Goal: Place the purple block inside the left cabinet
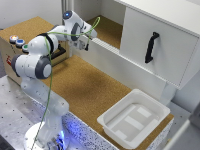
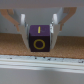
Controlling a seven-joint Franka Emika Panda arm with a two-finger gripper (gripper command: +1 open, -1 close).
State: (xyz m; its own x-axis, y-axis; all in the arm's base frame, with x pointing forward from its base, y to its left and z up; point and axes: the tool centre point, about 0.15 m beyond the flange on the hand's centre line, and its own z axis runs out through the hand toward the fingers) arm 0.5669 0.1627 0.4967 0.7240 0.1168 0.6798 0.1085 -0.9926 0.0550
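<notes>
**Block held at the cabinet's edge**

One purple block sits clamped between the fingers of the single gripper, above the white front ledge. The left cabinet, with its cork floor, lies just beyond. One door, one white tray on the table.

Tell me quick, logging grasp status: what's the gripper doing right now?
Gripper: closed on the purple block, held between its fingers.
</notes>
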